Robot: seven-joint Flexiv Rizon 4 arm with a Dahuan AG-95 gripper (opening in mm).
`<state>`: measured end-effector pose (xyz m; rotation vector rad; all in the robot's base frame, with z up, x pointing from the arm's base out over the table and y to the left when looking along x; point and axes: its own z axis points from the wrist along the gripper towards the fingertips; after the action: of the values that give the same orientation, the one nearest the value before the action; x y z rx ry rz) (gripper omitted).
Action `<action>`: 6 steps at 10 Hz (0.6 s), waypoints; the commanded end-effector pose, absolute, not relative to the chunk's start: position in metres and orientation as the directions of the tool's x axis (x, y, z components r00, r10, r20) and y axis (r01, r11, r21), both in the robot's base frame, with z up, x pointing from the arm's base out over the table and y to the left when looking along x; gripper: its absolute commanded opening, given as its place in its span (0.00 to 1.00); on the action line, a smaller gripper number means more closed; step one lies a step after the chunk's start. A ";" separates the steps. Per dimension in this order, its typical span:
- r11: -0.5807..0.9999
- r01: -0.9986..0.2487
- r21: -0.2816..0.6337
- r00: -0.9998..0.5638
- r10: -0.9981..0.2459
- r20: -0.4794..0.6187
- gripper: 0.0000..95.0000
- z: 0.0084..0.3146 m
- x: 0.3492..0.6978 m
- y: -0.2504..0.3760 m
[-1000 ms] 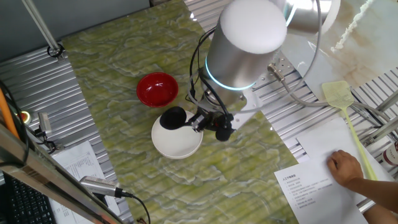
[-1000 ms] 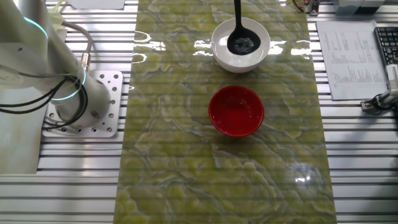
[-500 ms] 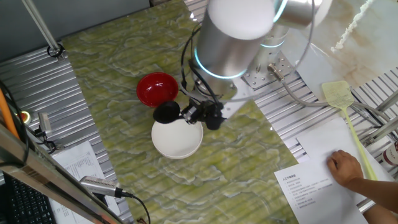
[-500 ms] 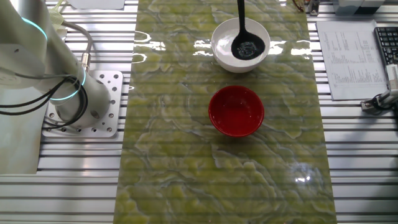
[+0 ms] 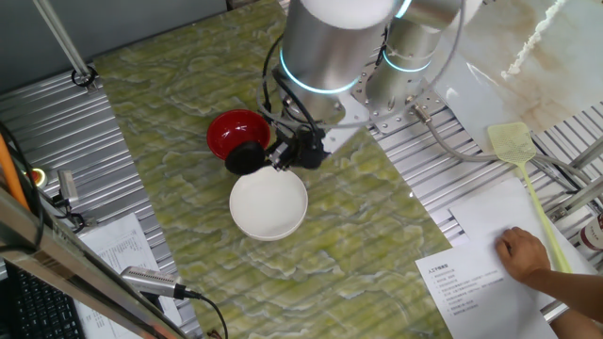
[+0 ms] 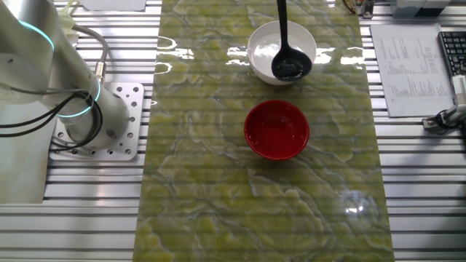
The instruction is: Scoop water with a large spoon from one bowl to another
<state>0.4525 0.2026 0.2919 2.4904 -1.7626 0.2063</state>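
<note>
Between the two bowls, a loaded ladle is carried.

Ahead of the hand [image 5: 300, 151], which is seen closed on the handle, the black ladle [image 6: 290, 67] is held with its scoop over the near rim of the white bowl [image 6: 262, 52], just short of the red bowl [image 6: 277, 129]. Water could be spilled onto the green marbled surface [image 6: 204, 189] if the scoop were tilted or jerked, or if pouring were begun before the red bowl is centred beneath.

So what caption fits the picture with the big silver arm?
Ladle carried between white bowl and red bowl.
</note>
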 end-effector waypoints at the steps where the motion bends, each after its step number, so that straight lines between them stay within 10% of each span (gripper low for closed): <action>1: -0.336 -0.942 -0.015 0.330 -0.931 0.157 0.00 0.292 0.453 0.195; 6: -0.359 -0.933 -0.013 0.353 -0.924 0.148 0.00 0.296 0.462 0.170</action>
<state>0.4647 0.1684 0.2955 2.5232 -1.7313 0.1966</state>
